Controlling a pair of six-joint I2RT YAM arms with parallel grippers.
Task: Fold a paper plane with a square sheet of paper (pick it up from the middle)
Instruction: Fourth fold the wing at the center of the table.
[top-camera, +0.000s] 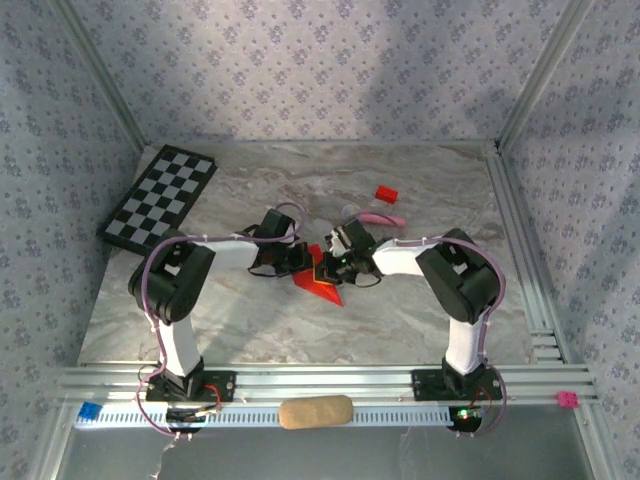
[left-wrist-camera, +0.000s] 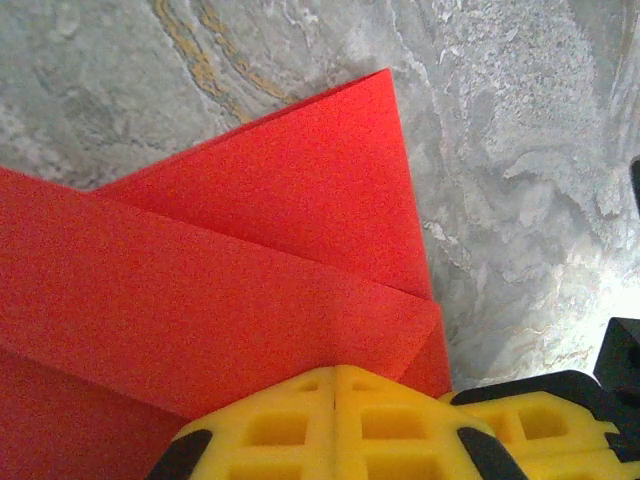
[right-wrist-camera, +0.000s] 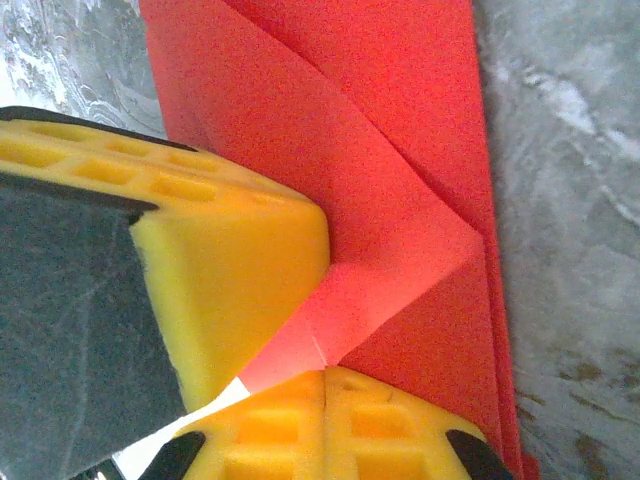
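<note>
On the ribbed aluminium rail at the near edge lay a tan, rounded oblong (top-camera: 315, 411), with a small blue block (top-camera: 90, 410) to its left and a pink one (top-camera: 567, 399) to its right. Beyond, midway across the marbled grey table (top-camera: 430, 320), both arms reached inward to the red paper (top-camera: 324, 283), a matte sheet folded into overlapping angular flaps. From above it read as a small pointed wedge. The left wrist view gave its stacked layers lying flat on the stone, and the right wrist view gave one flap lifted. The left gripper (left-wrist-camera: 333, 395) had its yellow waffled foam pads pressed together over the paper; whether they nipped it could not be told. The right gripper (right-wrist-camera: 325, 392) was likewise closed, with the raised flap's edge running into the seam between its pads. Farther back lay a pink stick (top-camera: 383, 217), a small red block (top-camera: 386, 193) and a checkerboard (top-camera: 160, 197) set askew.
</note>
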